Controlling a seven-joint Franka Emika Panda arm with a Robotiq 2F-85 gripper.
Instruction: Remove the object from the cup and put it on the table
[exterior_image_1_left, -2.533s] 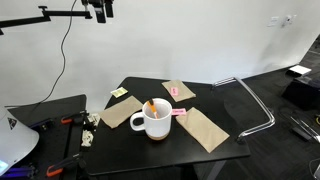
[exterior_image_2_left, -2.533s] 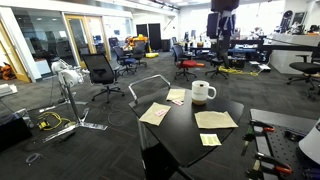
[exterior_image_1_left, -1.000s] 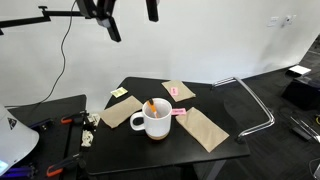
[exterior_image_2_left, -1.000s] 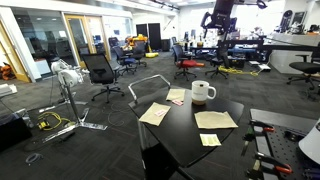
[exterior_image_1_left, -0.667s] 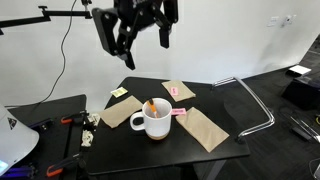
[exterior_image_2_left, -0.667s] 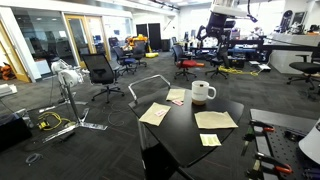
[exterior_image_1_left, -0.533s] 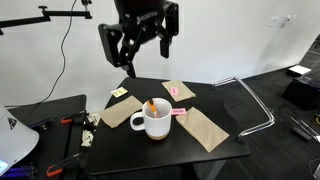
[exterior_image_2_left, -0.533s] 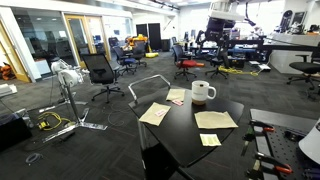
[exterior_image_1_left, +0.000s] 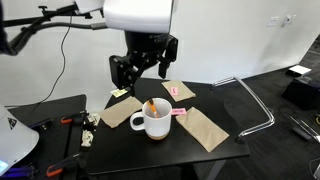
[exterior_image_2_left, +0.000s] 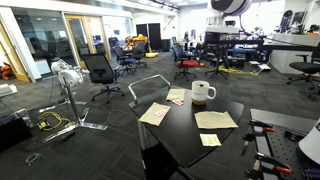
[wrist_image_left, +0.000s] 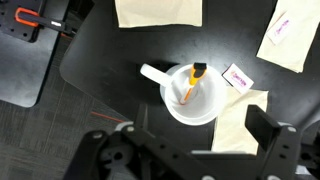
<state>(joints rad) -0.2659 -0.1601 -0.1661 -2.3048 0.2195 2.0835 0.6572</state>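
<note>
In an exterior view the gripper (exterior_image_1_left: 140, 66) hangs above the cup (exterior_image_1_left: 157, 123), jaws spread apart and empty. The object (exterior_image_1_left: 150, 105) leans inside the cup, on the table (exterior_image_1_left: 150, 150). In an exterior view the cup (exterior_image_2_left: 203, 92) stands among paper pieces (exterior_image_2_left: 215, 119). In the wrist view the 2 fingers (wrist_image_left: 275, 135) flank the cup (wrist_image_left: 210, 102), and the object (wrist_image_left: 192, 84) lies between them, untouched.

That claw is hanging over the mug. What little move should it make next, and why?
Probably lower straight down toward the cup. The gripper hangs open, well above it, and in the wrist view the object leans inside the cup, almost centred in the picture. So little sideways correction seems needed before it descends to close on the stick.
</note>
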